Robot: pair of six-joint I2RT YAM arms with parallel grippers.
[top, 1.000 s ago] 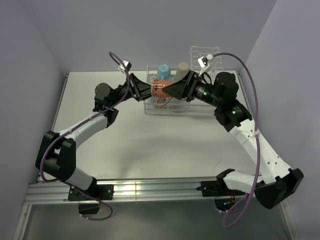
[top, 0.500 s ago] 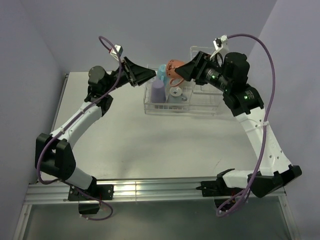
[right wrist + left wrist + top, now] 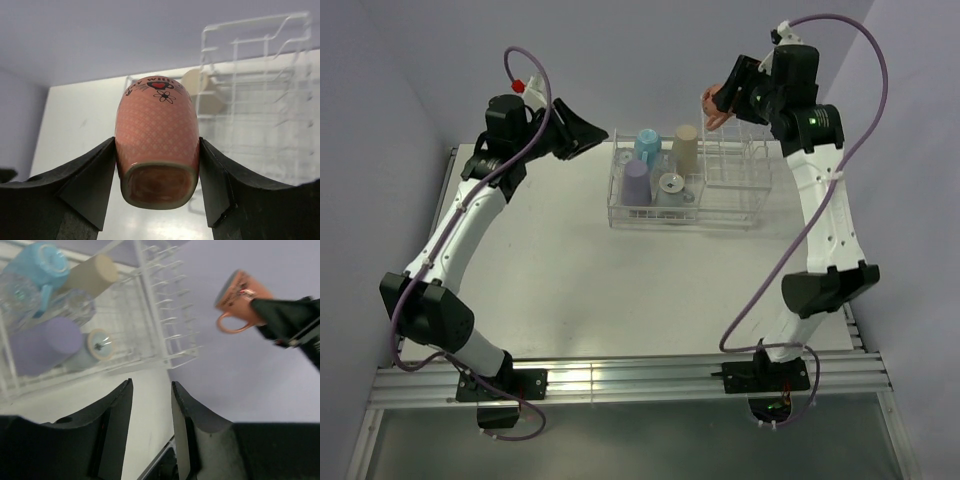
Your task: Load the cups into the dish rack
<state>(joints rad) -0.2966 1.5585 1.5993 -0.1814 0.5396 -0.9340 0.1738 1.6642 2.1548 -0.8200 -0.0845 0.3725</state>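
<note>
bench: flat, pale and matte; open surface is seen in front and left of the rack.
dish rack: clear thin bars, set at the far right of the bench; low section left, upright dividers right.
low section: purple cup and grey mug in front, light blue cup and tan cup behind.
clear glasses: barely made out through the bars.
left hand: raised left of the rack, fingers parted, nothing held.
right hand: clamped on the orange mug, high over the dividers, clear of the bars.
mug surface: glossy, dotted, heart and flower print; inside hidden.
</note>
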